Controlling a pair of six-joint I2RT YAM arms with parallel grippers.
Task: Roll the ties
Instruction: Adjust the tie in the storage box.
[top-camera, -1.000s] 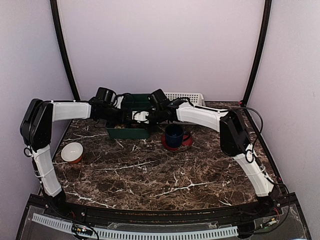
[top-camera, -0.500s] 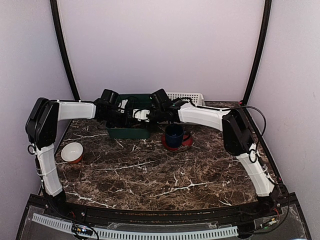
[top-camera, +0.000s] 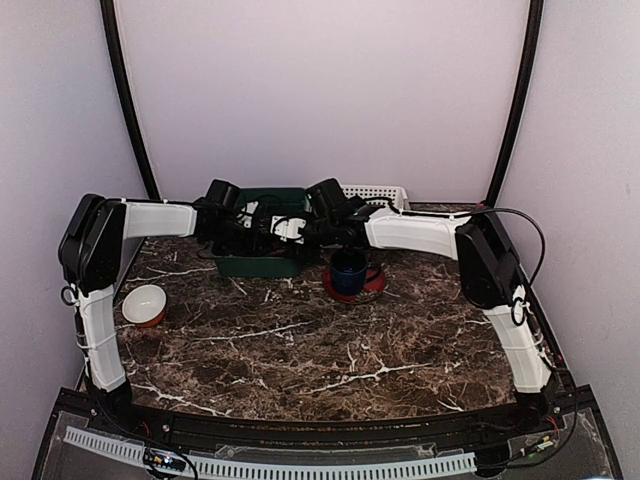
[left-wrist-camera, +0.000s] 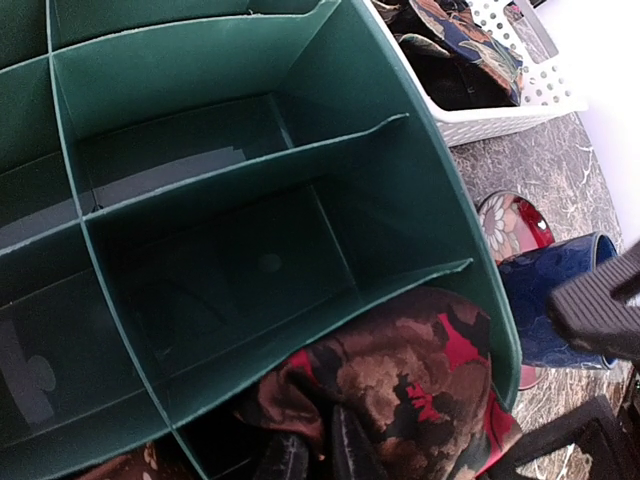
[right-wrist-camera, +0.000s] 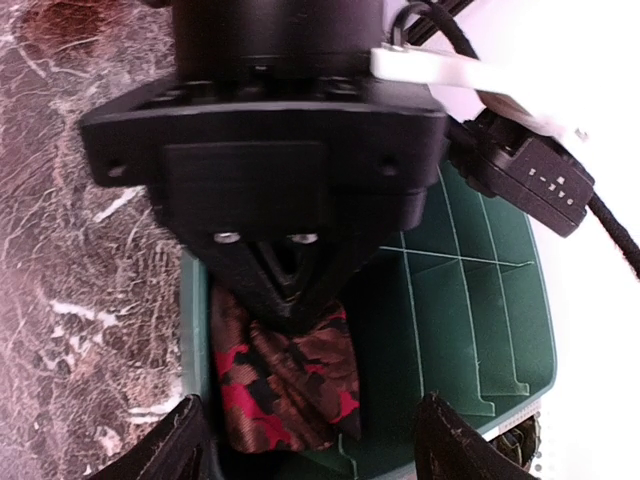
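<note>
We have spread our right gripper (right-wrist-camera: 317, 442), fingers flanking tie (right-wrist-camera: 290, 385) | left gripper (right-wrist-camera: 290, 297) pinches tie in organizer (right-wrist-camera: 480, 330) corner cell

Overhead camera looks down; both wrist cameras closely share the organizer (left-wrist-camera: 425, 200).

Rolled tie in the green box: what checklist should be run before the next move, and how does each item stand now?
1. Tie inside a corner compartment of the box: ok.
2. Left gripper shut on tie: ok.
3. Right gripper open, apart from tie: ok.
4. Roll tight, not loosening: cannot tell; fabric looks bunched.
5. Tie seated on compartment floor: cannot tell; hidden.
6. Mug outside the box, beside its wall: ok.
</note>
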